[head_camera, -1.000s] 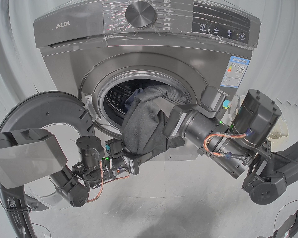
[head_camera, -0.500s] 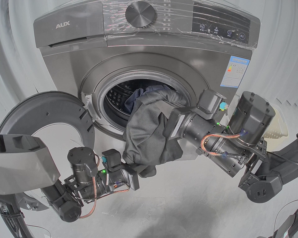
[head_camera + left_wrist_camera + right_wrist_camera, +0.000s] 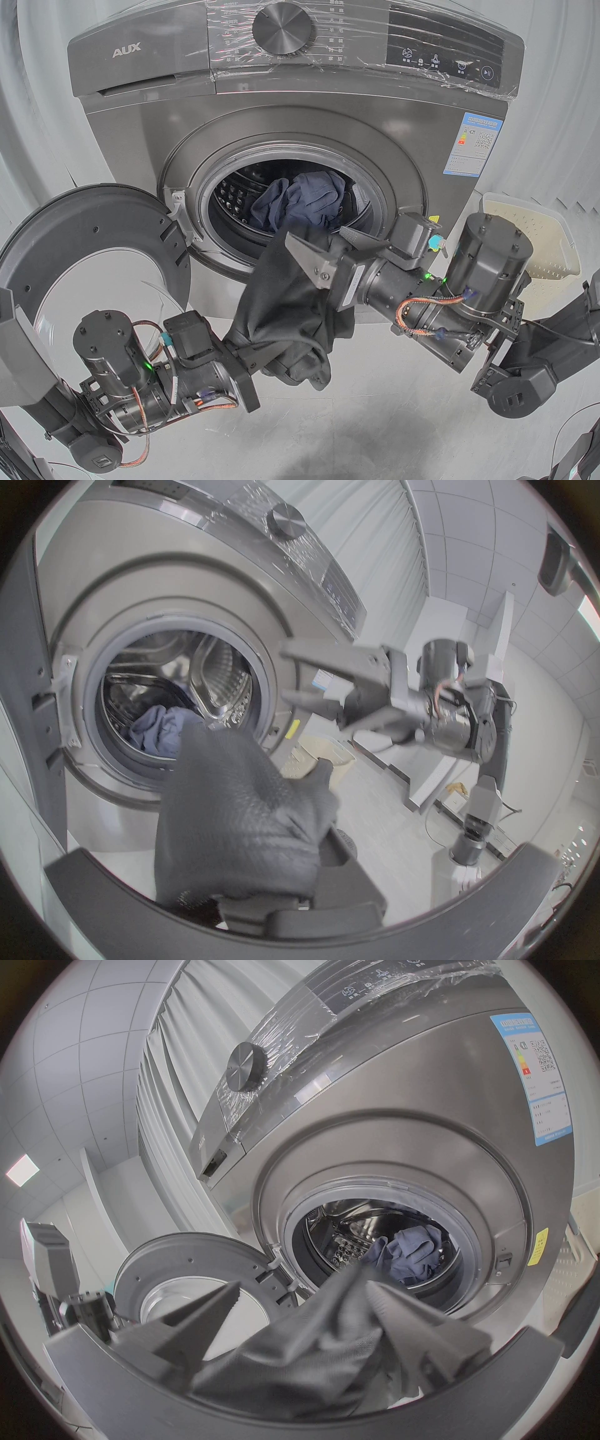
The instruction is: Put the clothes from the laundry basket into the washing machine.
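Observation:
The washing machine (image 3: 150, 134) stands with its round door (image 3: 94, 231) swung open to the left. A blue garment (image 3: 306, 199) lies inside the drum (image 3: 406, 1250). A dark grey garment (image 3: 281, 312) hangs in front of the opening, its upper end at the lower rim. My left gripper (image 3: 247, 357) is low in front of the machine, shut on the garment's lower part (image 3: 237, 830). My right gripper (image 3: 315, 236) is open just outside the opening, its fingers (image 3: 194, 1329) spread on either side of the cloth (image 3: 312, 1347).
The cream laundry basket (image 3: 544, 240) stands on the floor to the right of the machine, behind my right arm. Bare grey floor (image 3: 375, 425) lies in front of the machine. The open door takes up the space at the left.
My right gripper backed out of the drum mouth and opened, letting go of the dark garment. My left arm drew up and back with the cloth, uncovering the blue garment.

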Controlling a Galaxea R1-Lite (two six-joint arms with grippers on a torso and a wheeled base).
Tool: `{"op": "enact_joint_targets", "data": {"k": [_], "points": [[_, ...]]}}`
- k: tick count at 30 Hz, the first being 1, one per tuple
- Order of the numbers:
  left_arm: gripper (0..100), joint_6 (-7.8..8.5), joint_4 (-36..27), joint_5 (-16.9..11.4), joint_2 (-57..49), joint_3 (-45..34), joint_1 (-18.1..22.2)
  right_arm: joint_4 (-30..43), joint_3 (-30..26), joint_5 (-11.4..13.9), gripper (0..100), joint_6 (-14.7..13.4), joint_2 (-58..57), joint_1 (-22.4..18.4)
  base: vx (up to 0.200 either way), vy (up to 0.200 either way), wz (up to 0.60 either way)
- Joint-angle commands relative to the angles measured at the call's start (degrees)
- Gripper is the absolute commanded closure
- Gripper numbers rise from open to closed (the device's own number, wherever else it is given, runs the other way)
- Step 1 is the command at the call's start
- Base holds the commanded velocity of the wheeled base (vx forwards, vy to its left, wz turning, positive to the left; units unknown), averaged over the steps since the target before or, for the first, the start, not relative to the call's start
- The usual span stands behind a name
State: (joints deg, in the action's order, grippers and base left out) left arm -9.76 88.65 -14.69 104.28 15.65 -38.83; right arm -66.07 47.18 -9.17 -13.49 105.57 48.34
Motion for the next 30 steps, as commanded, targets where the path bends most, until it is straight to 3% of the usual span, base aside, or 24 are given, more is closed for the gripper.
{"op": "enact_joint_targets", "data": {"k": [1,12,16,26,30], "points": [[100,-0.34,-0.06,2.21,-2.15,2.80,1.30,0.07,-4.11,-0.06,0,0.49,-0.54,-1.49,0.000,0.000,0.00],[100,-1.31,-0.06,6.52,-0.30,8.61,3.67,-1.95,-17.03,0.47,0,4.44,-3.09,-1.75,0.000,0.000,0.00],[100,-2.01,0.03,7.13,-0.92,8.87,3.67,-1.95,-17.56,0.47,0,4.35,-2.65,-1.84,0.000,0.000,0.00],[100,-2.01,0.03,6.96,-1.97,8.25,3.06,-3.98,-16.68,0.82,0,4.53,2.71,-2.98,0.000,0.000,0.00],[100,-1.92,0.03,6.78,-2.06,8.17,2.97,-6.96,-14.22,0.99,0,6.11,7.11,-5.01,0.000,0.000,0.00]]}}
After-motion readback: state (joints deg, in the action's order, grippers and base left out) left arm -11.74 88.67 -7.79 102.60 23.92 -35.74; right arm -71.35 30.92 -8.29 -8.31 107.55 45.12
